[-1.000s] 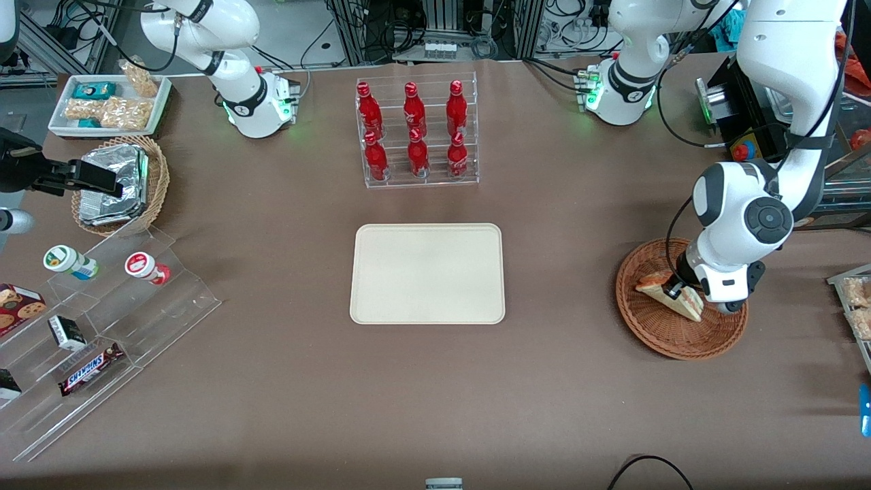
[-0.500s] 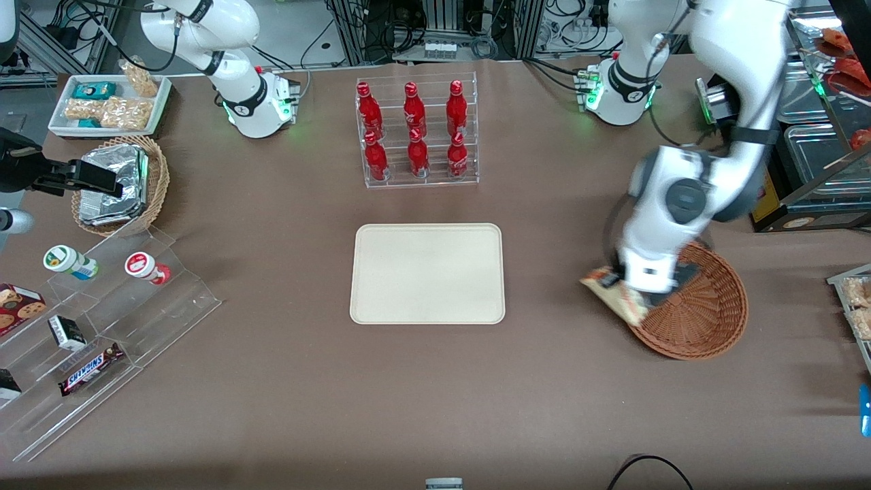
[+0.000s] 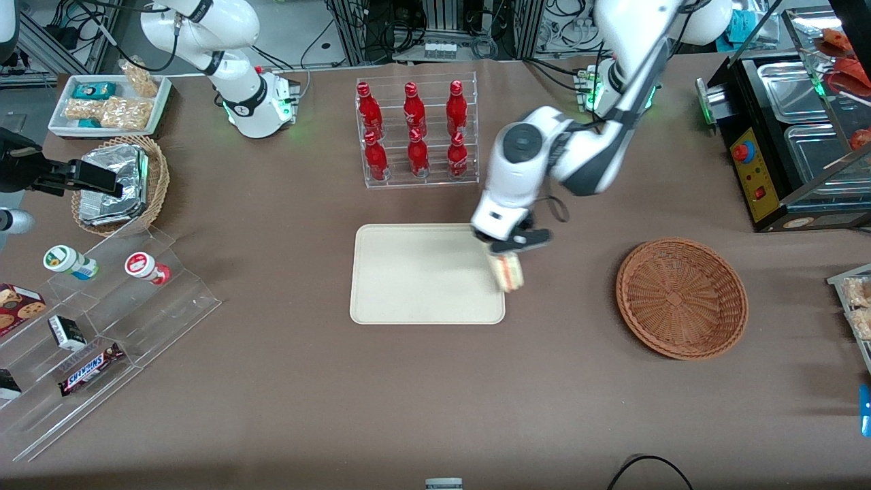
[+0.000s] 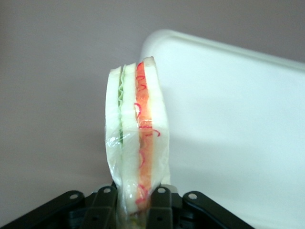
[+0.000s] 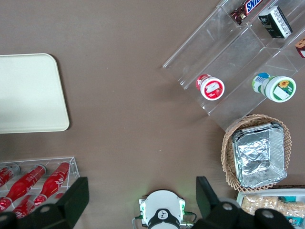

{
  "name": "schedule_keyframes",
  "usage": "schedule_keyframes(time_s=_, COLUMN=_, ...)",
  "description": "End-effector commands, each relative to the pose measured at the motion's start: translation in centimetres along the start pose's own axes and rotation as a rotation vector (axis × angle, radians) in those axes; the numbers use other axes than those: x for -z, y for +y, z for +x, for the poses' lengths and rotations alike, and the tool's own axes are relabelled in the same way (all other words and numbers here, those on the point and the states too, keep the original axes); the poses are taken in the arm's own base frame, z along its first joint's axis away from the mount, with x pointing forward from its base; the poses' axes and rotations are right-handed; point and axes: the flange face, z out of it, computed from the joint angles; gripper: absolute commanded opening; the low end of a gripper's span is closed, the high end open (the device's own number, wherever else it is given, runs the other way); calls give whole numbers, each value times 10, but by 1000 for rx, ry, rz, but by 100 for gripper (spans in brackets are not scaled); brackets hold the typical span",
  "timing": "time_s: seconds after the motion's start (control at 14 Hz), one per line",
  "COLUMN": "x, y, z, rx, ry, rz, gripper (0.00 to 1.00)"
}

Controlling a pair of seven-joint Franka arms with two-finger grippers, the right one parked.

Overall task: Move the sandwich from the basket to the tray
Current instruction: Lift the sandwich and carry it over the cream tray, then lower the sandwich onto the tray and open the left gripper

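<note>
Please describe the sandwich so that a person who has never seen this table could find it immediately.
Find the large cream tray in the middle of the table, nearer the front camera than the rack of red bottles. At the tray's edge toward the working arm's end, the gripper holds the sandwich above the rim. It is the only white bread wedge, clear-wrapped, with red and green filling.

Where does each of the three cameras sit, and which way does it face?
Front view: high, facing both arm bases, looking down on the table; the gripper holds the sandwich above the tray edge.
Left wrist view: on the working arm's wrist, looking along the fingers at the sandwich and tray.
Right wrist view: on the parked arm, looking straight down; the tray appears in all three.
</note>
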Motion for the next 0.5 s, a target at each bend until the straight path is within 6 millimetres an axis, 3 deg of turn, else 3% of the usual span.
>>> schedule_keyframes(time_s=0.0, x=-26, y=61, z=-14, rx=-46, ry=-7, rz=-15, gripper=24)
schedule_keyframes(time_s=0.21, x=-41, y=115, z=-38, rx=-82, ry=-4, rz=-52, gripper=27)
schedule_keyframes(time_s=0.43, x=-56, y=129, z=-54, rx=-115, ry=-13, rz=-47, gripper=32)
